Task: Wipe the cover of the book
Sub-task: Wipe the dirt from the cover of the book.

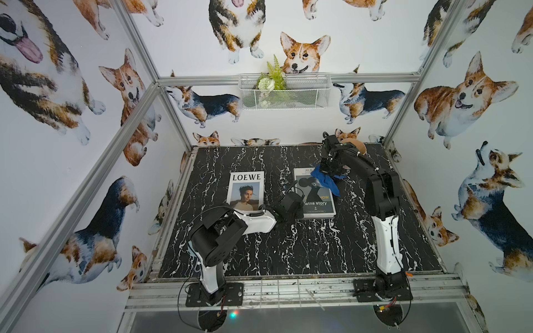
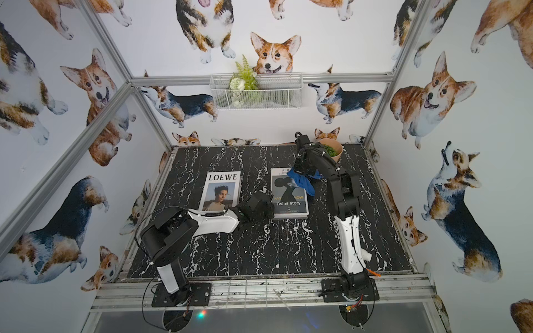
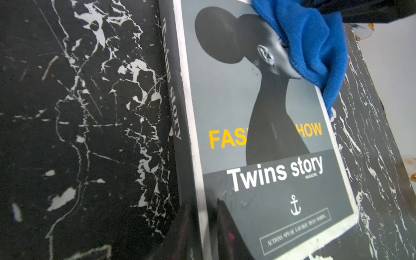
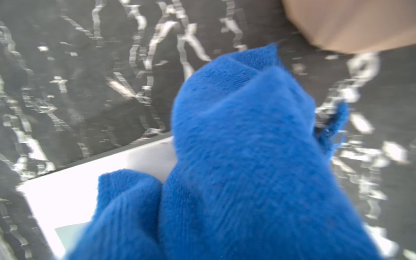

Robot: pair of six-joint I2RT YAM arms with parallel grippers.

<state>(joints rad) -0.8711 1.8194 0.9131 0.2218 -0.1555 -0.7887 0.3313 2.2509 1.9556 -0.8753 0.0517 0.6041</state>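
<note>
The black marbled surface (image 1: 288, 253) carries the book (image 1: 318, 203) right of centre, its long axis running toward the far edge. The right gripper (image 1: 328, 175) has its jaws clamped on the blue cloth (image 1: 331, 184) at the book's far right corner, and most of the cover lies nearward. The left gripper (image 1: 288, 206), jaws almost together, pins the near left corner.

The magazine (image 1: 246, 191) (image 2: 220, 191) lying to the left carries "LOEWE" in large black capitals across the far end of its white cover, legible in both top views. The book (image 1: 315, 201) (image 2: 290, 206) (image 3: 225, 101) to its right reads "Twins story" in white with a tiny "MAGAZINE" beneath, yellow "FAS" and "HOW" either side of the pictured figure, a white anchor sign, and a boxed line "ACTIONS SPEAK LOUDER THAN WORDS." near its near edge. Its spine (image 3: 173, 94) repeats "Twins story", and at the far end only "ALI" shows beside the blue cloth (image 1: 327, 180) (image 2: 302, 180).
</note>
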